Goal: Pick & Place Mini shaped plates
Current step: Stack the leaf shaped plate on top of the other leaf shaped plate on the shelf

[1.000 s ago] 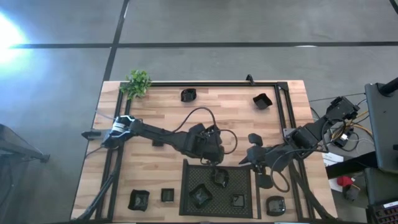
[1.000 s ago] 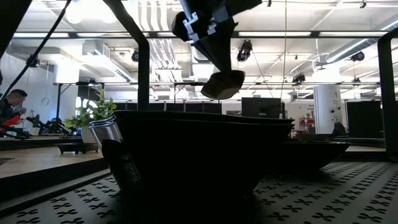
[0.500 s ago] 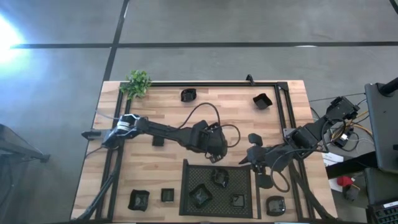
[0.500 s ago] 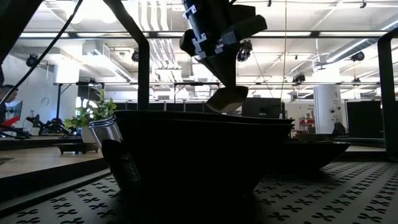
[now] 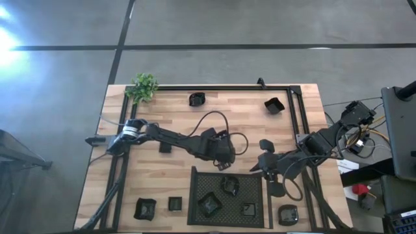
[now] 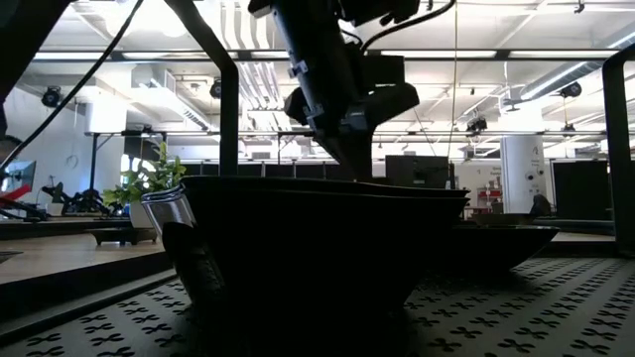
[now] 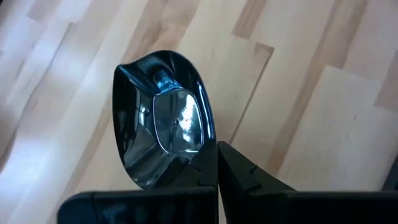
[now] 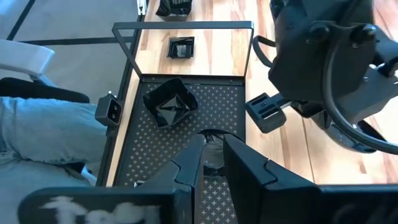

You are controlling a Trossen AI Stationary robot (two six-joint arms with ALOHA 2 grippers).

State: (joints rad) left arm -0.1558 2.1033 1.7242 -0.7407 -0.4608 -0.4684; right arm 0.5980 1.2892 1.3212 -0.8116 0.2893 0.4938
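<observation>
At the table's far left corner stands the small green plant (image 5: pixel 143 86), well clear of the work. Along the near edge, left of the black mesh tray (image 5: pixel 196 188), two mini plates (image 5: pixel 145 208) wait on the bare wood. Next comes the left gripper (image 5: pixel 223 162), hanging over the butcher-block tabletop (image 5: pixel 162 117) just beyond the tray's far rim; its fingers (image 7: pixel 205 177) are pinched tight on the rim of a rounded glossy mini plate (image 7: pixel 163 130), which hangs tilted, dish face toward the wrist camera, with only wood behind it.

The step in hand looks like lowering this plate onto the bare wood just beyond the tray, where three dishes (image 5: pixel 209 203) already lie. To do it well, the arm should keep the plate over the bare wood beyond the tray, go straight down there, level the plate, lower close, then release; an edge-pinched glossy dish may swing or slip.

Right of the tray, the right gripper (image 8: pixel 211 163) waits, fingers partly parted and holding nothing. Two more plates (image 5: pixel 273 104) remain along the far edge.
</observation>
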